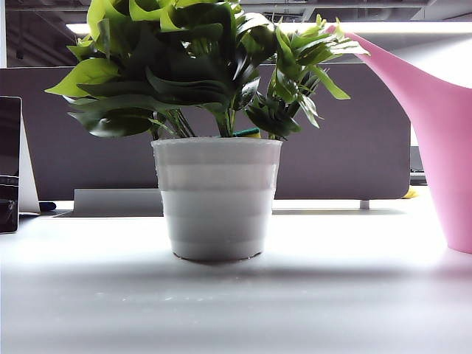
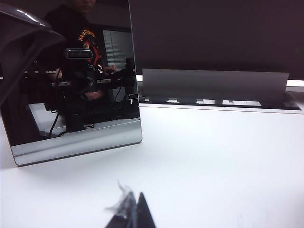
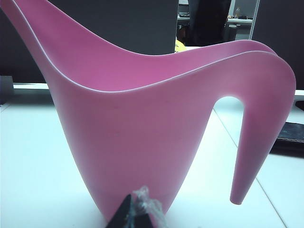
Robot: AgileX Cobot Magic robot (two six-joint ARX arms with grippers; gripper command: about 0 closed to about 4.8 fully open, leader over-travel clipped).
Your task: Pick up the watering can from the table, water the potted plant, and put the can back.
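The potted plant (image 1: 217, 199), green leaves over a white ribbed pot, stands mid-table in the exterior view. Upright to its right is the pink watering can (image 1: 446, 140), its spout reaching toward the leaves. Neither gripper shows in that view. In the right wrist view the watering can (image 3: 142, 118) fills the frame, handle arching down on one side. My right gripper (image 3: 137, 214) sits low just before the can's base, shut with nothing between its fingers. My left gripper (image 2: 135, 213) is shut too, over bare table (image 2: 213, 161), far from the can and the plant.
A dark glossy panel (image 2: 71, 80) leans on the table ahead of the left gripper, also seen at the exterior view's left edge as a panel (image 1: 9, 162). A grey partition (image 1: 354, 147) with a silver base plate (image 1: 118, 201) closes the table's far side.
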